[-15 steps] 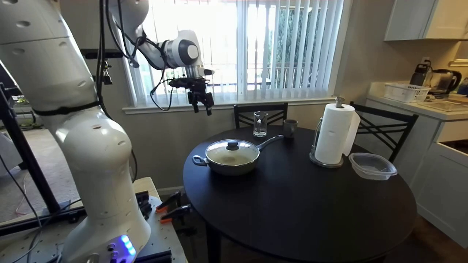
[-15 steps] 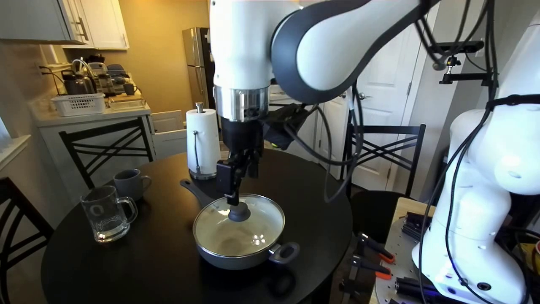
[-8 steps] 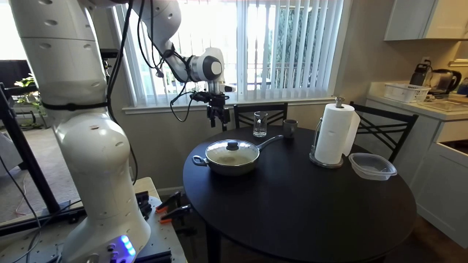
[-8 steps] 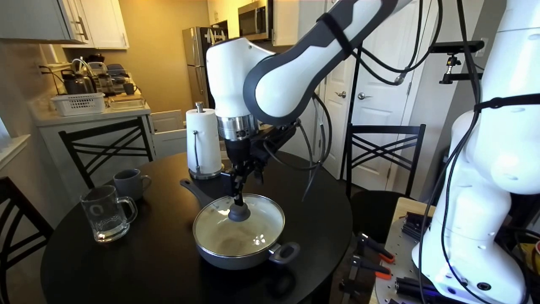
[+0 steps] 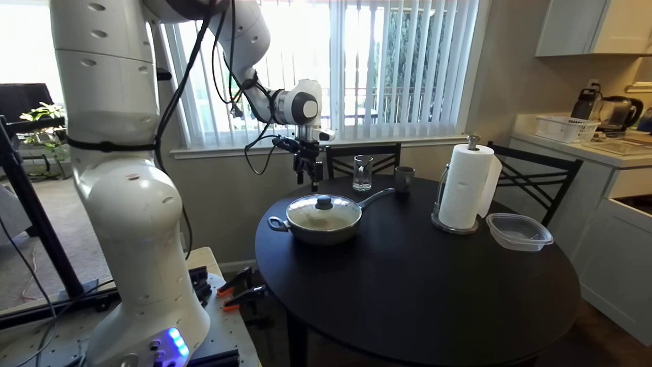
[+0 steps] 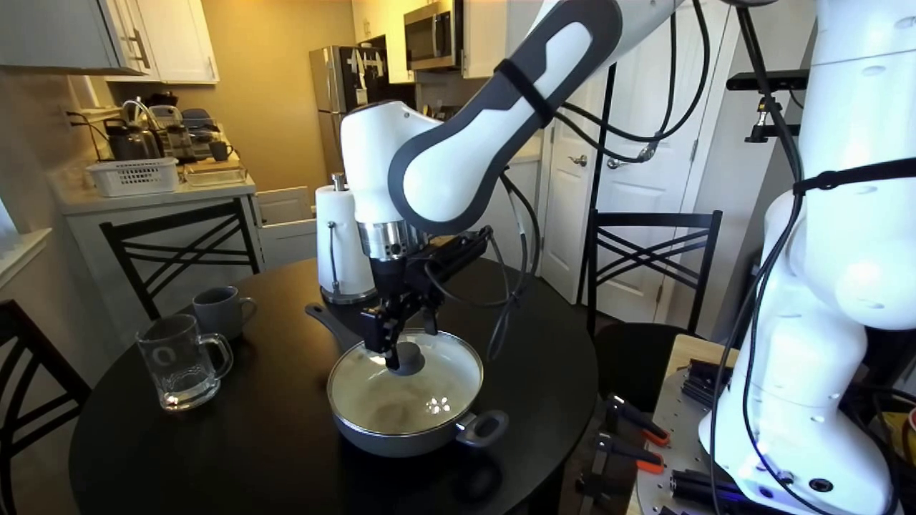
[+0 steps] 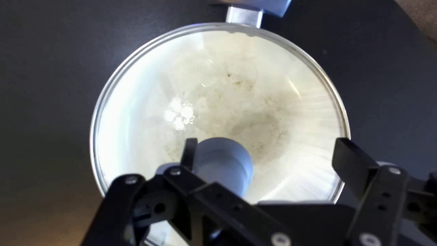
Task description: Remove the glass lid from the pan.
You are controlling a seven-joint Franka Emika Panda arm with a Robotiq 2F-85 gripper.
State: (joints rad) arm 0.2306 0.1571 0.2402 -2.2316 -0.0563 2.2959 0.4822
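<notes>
The glass lid [image 5: 300, 216] with its dark knob [image 5: 324, 203] sits on the pan [image 5: 326, 236] at the table's near-robot side. The lid [image 6: 401, 400], knob [image 6: 410, 360] and grey pan body [image 6: 393, 445] also show in an exterior view. My gripper [image 5: 307, 184] is open and empty, pointing down just above the lid and a little off the knob. In the wrist view my gripper [image 7: 268, 153] is wide open over the lid [image 7: 218, 85]. The knob [image 7: 222, 164] appears between the fingers, close against the left one; whether they touch I cannot tell. The knob's lower part is hidden.
A glass mug [image 6: 179, 365] and a grey mug [image 6: 220, 312] stand beyond the pan's long handle [image 5: 376, 199]. A paper towel roll [image 5: 463, 188] and a clear plastic container [image 5: 518, 232] stand farther along the dark round table [image 5: 438, 290]. Chairs surround it.
My open gripper has come down and across toward the pan, from well above to just over the lid near the knob. The lid and pan have not moved.
</notes>
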